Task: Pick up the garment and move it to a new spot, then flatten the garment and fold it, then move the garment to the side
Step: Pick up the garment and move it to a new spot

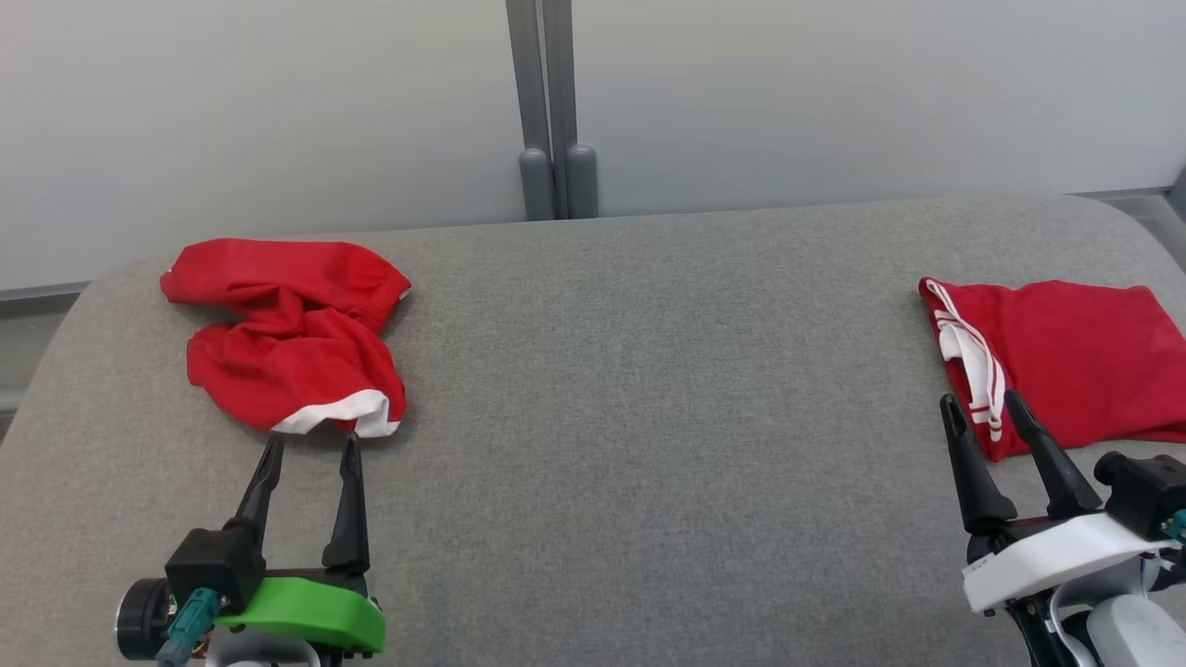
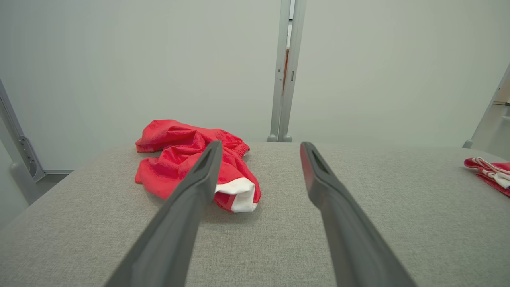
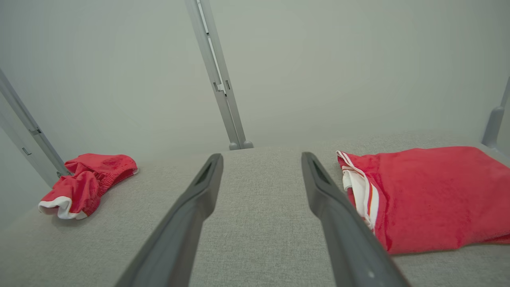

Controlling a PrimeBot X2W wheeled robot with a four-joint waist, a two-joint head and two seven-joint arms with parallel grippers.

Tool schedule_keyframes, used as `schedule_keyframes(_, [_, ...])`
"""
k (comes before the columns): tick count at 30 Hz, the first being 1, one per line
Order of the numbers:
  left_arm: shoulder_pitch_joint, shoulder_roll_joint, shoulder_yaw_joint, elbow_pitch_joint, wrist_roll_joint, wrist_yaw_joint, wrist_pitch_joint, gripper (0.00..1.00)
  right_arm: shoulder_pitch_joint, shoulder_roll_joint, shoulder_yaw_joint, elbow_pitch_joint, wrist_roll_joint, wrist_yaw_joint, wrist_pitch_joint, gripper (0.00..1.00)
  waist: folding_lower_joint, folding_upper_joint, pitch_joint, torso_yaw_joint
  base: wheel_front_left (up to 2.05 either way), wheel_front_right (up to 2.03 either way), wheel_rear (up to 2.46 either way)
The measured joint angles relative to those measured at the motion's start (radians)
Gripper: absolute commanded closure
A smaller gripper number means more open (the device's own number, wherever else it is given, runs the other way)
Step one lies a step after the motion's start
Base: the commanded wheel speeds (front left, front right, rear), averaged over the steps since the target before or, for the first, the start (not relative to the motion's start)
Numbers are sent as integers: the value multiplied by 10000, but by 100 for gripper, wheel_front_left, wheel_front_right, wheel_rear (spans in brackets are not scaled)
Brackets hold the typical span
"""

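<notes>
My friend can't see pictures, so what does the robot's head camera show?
Two red garments lie on a grey surface: a crumpled garment with a white hem on the left, a folded garment with white stripes on the right. The left gripper, open, points at the crumpled one; the right gripper, open, sits by the folded one's edge.

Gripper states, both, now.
Left gripper: open, empty, just short of the crumpled garment.
Right gripper: open, empty, at the edge of the folded garment.
</notes>
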Motion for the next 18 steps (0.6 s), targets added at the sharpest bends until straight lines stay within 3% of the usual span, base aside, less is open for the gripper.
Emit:
schedule_keyframes(9, [-81,-31,219,240,105,-58,2,0,-141,263,337,0,0,0,0,0,0,0,24,837,0,0,0])
schedule_keyframes(18, [-105,65,460,408,125,105,0,0,-291,474,662,31,-67,0,0,0,0,0,21,2277,0,0,0])
